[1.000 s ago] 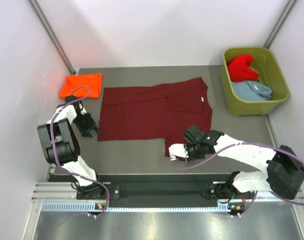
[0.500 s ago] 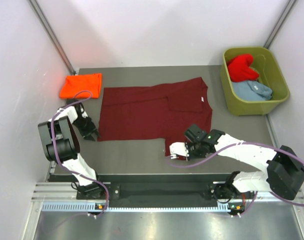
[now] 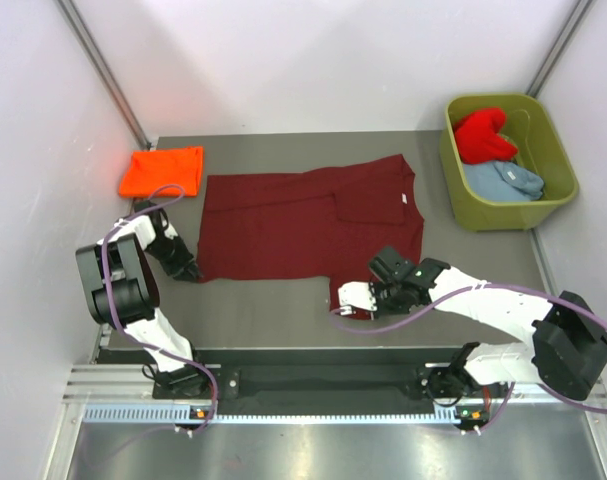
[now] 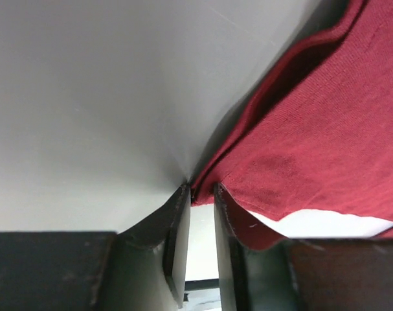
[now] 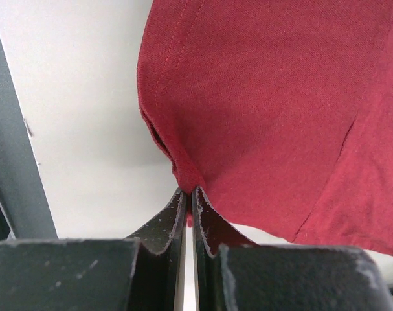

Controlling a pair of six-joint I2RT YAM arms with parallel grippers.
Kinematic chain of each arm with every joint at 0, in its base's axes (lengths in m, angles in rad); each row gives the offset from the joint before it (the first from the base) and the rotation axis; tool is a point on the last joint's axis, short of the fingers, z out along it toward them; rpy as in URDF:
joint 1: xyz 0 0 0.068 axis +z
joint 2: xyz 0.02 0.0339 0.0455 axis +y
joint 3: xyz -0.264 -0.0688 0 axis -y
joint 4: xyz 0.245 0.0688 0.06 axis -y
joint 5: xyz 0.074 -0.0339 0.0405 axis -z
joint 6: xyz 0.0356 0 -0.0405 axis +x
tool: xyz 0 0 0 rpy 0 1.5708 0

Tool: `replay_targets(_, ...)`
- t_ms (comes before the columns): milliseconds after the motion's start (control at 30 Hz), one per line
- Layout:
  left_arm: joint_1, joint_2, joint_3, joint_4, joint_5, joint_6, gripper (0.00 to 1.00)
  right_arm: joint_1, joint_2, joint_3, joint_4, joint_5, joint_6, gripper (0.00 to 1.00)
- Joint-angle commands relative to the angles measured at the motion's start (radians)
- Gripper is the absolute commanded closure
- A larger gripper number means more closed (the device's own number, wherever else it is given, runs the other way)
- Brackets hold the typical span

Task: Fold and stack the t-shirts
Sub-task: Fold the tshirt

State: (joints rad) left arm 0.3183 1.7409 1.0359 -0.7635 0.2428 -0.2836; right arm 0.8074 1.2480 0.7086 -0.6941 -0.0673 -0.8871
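While 1 orange t-shirt lies folded at 10 o'clock, your maroon t-shirt lies spread at centre: right gripper pinches its 5 o'clock hem, left gripper narrow at its 8 o'clock corner, hold unclear. Red t-shirt and grey-blue t-shirt wait in the tub, 2 o'clock.

Left gripper nearer maroon shirt corner
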Motion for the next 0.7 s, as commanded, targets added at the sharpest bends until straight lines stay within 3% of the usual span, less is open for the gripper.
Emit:
replay_targets(0,0.001,0.031,-0.031,0.055,0.003,-0.003,0.75,-0.011,-0.024,0.017,0.027,-0.002,0.004,0.98)
replay_targets(100,-0.001,0.032,-0.014,0.047,0.007,0.000,0.78,-0.014,-0.027,0.015,0.036,0.001,0.007,0.98)
replay_targets(200,-0.001,0.023,-0.011,0.038,0.006,0.004,0.99,-0.027,-0.028,0.025,0.045,0.006,0.025,0.98)
replay_targets(233,0.001,0.011,-0.008,0.032,0.001,0.006,1.00,-0.033,-0.032,0.040,0.047,0.006,0.042,0.99)
replay_targets(467,0.007,-0.061,0.047,-0.011,-0.017,0.015,1.00,-0.166,-0.045,0.138,0.051,-0.005,0.120,1.00)
replay_targets(667,0.005,-0.050,0.142,-0.036,0.082,0.070,1.00,-0.246,-0.039,0.239,0.047,-0.012,0.160,1.00)
